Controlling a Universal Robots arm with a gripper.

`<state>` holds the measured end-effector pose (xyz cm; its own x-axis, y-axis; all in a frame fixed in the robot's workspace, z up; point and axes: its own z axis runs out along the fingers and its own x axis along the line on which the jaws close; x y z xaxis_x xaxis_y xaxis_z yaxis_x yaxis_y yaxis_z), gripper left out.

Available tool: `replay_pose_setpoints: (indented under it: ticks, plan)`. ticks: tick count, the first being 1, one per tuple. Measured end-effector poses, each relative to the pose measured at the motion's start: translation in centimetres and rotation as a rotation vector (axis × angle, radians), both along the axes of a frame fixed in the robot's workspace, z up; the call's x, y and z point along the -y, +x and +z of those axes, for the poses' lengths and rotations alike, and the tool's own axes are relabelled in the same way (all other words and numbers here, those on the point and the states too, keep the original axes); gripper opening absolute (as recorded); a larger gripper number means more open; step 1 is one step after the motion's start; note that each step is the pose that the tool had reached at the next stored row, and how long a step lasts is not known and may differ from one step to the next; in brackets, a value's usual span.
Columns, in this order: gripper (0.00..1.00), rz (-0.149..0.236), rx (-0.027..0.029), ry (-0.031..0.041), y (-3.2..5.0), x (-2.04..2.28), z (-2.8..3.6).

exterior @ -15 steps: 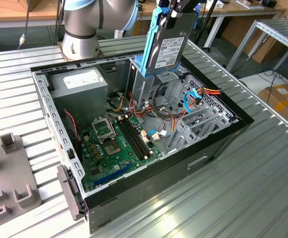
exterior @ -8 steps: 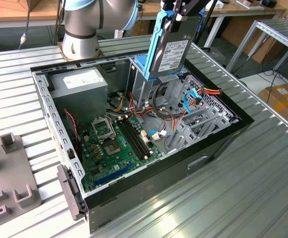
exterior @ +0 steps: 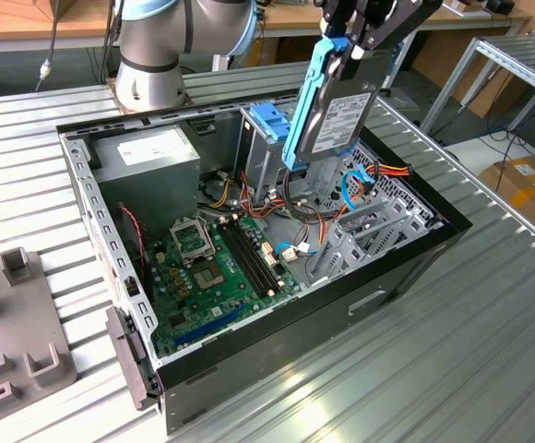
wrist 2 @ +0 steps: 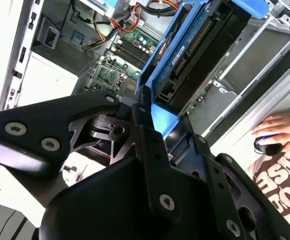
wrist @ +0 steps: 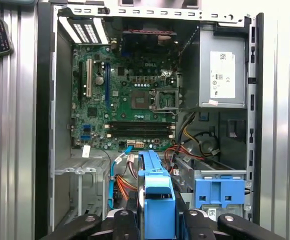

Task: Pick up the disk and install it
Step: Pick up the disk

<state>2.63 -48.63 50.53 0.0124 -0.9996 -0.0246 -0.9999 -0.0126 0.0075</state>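
Clamping the disk (exterior: pixel 337 115), the gripper (exterior: pixel 352 44) hangs above the case (exterior: pixel 406 269) on a ribbed table (exterior: pixel 452 369).

Ribbed aluminium table (exterior: pixel 452 351) catching bright glare on its near side, wooden workbench (exterior: pixel 28 23) along the far side, metal-framed rack (exterior: pixel 526 65) at the exterior view's right, cardboard box (exterior: pixel 530 189) on the pale floor (exterior: pixel 475 152) beside it

Open computer case (exterior: pixel 341 318) lies on ribbed metal table (exterior: pixel 470 360), green motherboard (exterior: pixel 208 268) and grey power supply (exterior: pixel 148 161) exposed (blue bracket (exterior: pixel 269 120) tops drive cage (exterior: pixel 254 159)); grey fixture (exterior: pixel 14 323) at exterior view's left, cardboard box (exterior: pixel 526 185) at exterior view's right
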Motion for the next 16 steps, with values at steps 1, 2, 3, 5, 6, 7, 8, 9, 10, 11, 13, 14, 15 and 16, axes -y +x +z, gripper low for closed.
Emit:
replay_pose_setpoints:
  ticks: [1, 2, 3, 5, 6, 7, 8, 9, 10, 11, 13, 14, 15, 16]
  plan:
    - [0.37, 0.000, 0.0000, 0.0001, 0.00, 0.30, 0.00]
    - [0.37, 0.000, 0.0001, 0.0002, 0.00, 0.63, -0.01]
    - [0.37, 0.000, 0.0001, 0.0002, 0.01, 1.05, -0.01]
    - [0.37, 0.000, 0.0000, 0.0001, 0.01, 1.86, -0.01]
    - [0.37, 0.000, 0.0000, 0.0002, 0.01, 2.17, -0.01]
    - [0.37, 0.000, 0.0000, 0.0001, 0.01, 2.39, -0.01]
    - [0.37, 0.000, 0.0000, -0.0001, 0.01, 2.62, 0.00]
    - [0.37, 0.000, 0.0000, 0.0001, 0.01, 2.87, -0.01]
    - [0.37, 0.000, 0.0000, 0.0001, 0.02, 3.10, -0.01]
    - [0.37, 0.000, 0.0001, 0.0002, 0.01, 3.32, -0.01]
    - [0.37, 0.000, 0.0000, 0.0001, 0.01, 4.10, -0.01]
    - [0.37, 0.000, 0.0001, 0.0003, 0.01, 4.76, -0.01]
    - [0.37, 0.000, 0.0000, 0.0001, 0.01, 5.04, -0.01]
    - [0.37, 0.000, 0.0000, -0.0001, 0.02, 5.27, 0.00]
